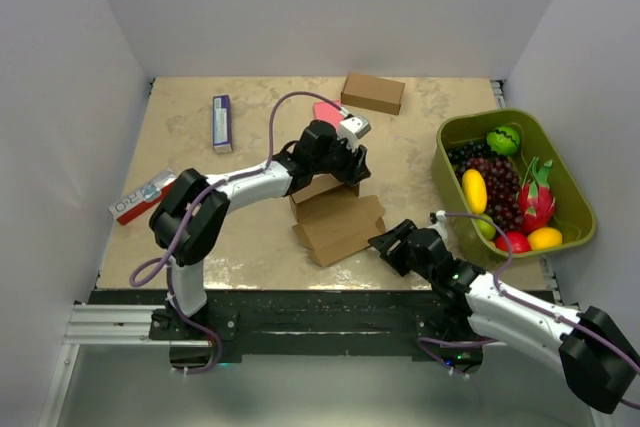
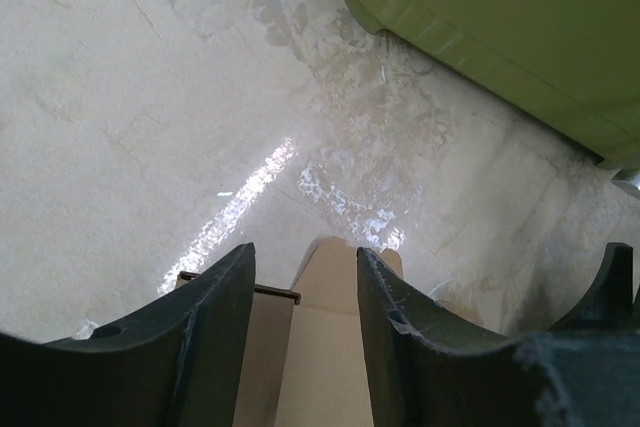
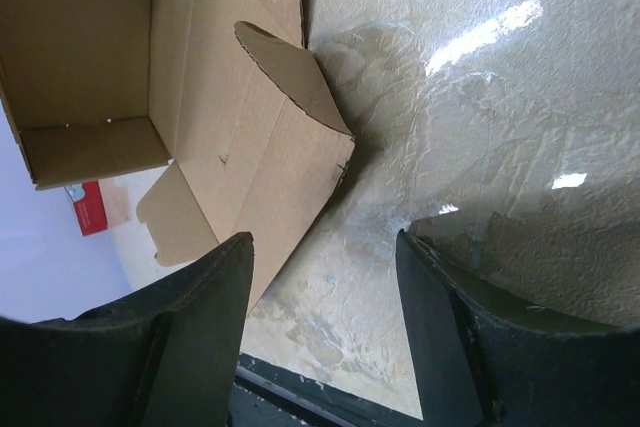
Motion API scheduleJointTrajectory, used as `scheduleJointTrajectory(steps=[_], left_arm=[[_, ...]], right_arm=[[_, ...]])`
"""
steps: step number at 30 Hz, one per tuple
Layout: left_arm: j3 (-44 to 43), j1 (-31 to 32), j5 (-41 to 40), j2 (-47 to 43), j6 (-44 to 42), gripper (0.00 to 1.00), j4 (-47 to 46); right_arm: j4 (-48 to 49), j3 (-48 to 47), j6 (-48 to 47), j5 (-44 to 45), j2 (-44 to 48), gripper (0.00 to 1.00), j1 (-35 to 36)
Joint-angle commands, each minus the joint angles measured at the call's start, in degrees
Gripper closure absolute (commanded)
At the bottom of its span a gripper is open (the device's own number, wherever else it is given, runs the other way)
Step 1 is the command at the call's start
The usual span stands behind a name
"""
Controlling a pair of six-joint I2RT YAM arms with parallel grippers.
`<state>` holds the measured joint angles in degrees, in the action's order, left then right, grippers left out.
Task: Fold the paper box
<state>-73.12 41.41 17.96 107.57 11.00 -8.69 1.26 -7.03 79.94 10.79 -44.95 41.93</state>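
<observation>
While the paper box [image 1: 340, 227] lay half-formed at the centre of the top view, the left gripper [image 1: 345, 165] straddled its upright rear flap [image 2: 325, 327], fingers parted (a gap showed beside one). Just right of the box, the right gripper [image 1: 385, 240] hovered, fingers spread and holding nothing.

bare table [image 1: 260, 239] lies open left of the paper box [image 1: 345, 227]; the green fruit tub [image 1: 575, 192] blocks its right side.

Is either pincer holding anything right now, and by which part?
The right pincer is open and holds nothing. The left pincer straddles a flap of the paper box; whether it grips it cannot be told.
</observation>
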Motion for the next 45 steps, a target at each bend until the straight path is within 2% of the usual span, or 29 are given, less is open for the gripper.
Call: scheduleJointTrajectory(steps=[1,9,12,15,19,25,30,33,38,45], left_arm=[[3.23,0.43,1.38,1.15,2.17,0.51,-4.4],[9.83,1.65,-0.9,0.54,3.5,0.52,-4.67],[9.32,1.92,-1.34,-0.25,3.15,0.52,-4.76],[7.13,1.84,-2.39,-1.66,1.83,0.47,-3.1],[4.75,1.57,-3.54,-5.86,-0.1,0.3,-0.98],[3.69,-1.85,-3.89,-14.82,-1.34,0.21,2.27],[7.55,-6.77,-2.93,-23.08,-1.69,0.18,4.73],[11.94,-8.1,-5.37,-27.13,-3.09,0.17,5.79],[16.77,-8.36,-7.41,-30.22,-4.5,0.16,8.42],[17.49,-8.45,-8.38,-31.19,-5.12,0.15,8.6]], right_arm=[[-2.93,1.05,1.88,2.57,-0.14,0.38,-0.1],[-2.58,0.35,1.45,3.89,-0.31,0.39,-0.1],[-1.61,0.61,1.53,4.33,-0.67,0.4,-0.18],[-1.52,0.44,1.36,4.86,-1.19,0.41,-0.1],[1.46,0.61,1.44,4.86,-1.89,0.43,-0.18],[6.38,1.31,1.27,5.03,-4.7,0.44,-0.1],[10.33,0.26,0.3,5.91,-9.19,0.44,-0.18],[13.94,0.61,0.22,5.74,-12.44,0.46,-0.18],[20.09,1.14,-1.45,6.09,-17.97,0.49,-0.1],[26.07,2.54,-3.03,8.02,-21.49,0.57,-0.18]])
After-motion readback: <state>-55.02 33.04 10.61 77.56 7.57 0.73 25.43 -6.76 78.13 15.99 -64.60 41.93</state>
